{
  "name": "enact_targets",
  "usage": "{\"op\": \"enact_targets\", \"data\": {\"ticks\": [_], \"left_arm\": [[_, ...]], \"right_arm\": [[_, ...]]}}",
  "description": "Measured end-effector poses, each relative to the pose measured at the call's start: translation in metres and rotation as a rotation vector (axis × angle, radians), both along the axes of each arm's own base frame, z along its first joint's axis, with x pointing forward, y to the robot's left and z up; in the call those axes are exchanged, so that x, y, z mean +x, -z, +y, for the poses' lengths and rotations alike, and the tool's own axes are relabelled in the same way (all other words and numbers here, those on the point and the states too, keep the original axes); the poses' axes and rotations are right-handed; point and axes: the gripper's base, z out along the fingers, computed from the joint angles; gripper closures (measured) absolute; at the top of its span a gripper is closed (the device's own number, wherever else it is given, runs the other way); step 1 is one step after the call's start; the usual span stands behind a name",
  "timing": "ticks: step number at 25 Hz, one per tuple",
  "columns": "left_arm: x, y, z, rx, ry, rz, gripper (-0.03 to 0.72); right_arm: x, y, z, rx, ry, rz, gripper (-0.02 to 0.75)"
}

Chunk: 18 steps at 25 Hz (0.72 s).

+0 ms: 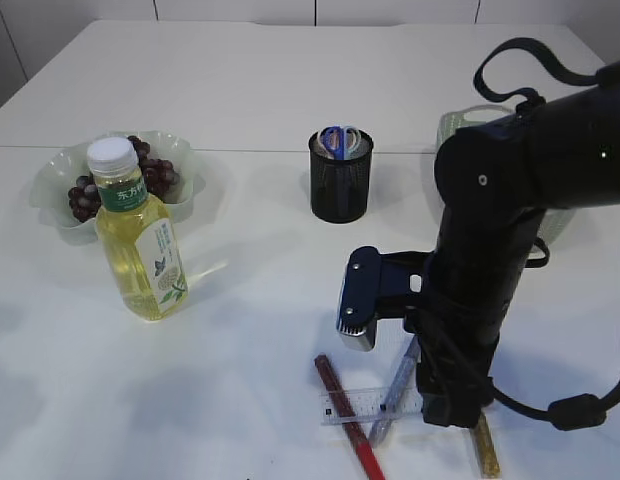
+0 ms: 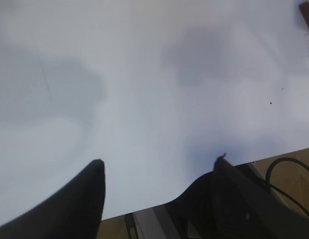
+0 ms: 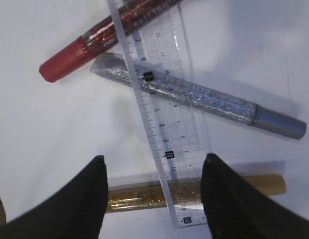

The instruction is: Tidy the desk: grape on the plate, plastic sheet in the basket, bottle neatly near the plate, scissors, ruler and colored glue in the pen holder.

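Three glue pens lie under my right tool (image 3: pixel 153 191), with the clear ruler (image 3: pixel 162 124) laid across them. Its fingers stand spread wide and hold nothing. The gold glue pen (image 3: pixel 144 195) lies crosswise right between the fingertips, passing under the ruler's near end; I cannot tell whether either fingertip touches it. Just ahead of the tool the silver glue pen (image 3: pixel 204 97) lies at a slant under the ruler, and beyond that the red glue pen (image 3: pixel 94 42) runs under the ruler's far end.

From the exterior view, the right arm drops steeply over this cluster at the front of the bench (image 1: pixel 260 90), hiding most of the gold pen.

My left tool (image 2: pixel 159 167) is likewise spread, both dark fingers framing bare bench with nothing between them; the bench edge runs just behind the fingertips, and a bit of the red pen shows far ahead to the right.

Well beyond the right tool stands the black mesh pen holder (image 1: pixel 341 180) with the blue-handled scissors (image 1: pixel 340 142) upright inside. Far off to its left, the bottle (image 1: pixel 138 235) stands upright just in front of the plate (image 1: pixel 50 180), which holds the grapes (image 1: pixel 155 175).
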Motion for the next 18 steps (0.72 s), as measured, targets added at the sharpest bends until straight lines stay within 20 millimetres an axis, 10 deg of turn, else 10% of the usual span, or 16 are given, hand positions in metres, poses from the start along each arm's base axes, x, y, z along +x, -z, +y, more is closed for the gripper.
{"op": "enact_targets", "data": {"ticks": [18], "left_arm": [[0.000, 0.000, 0.000, 0.000, 0.000, 0.000, 0.200]], "right_arm": [[0.004, 0.015, 0.002, -0.006, -0.010, 0.013, 0.242]]}}
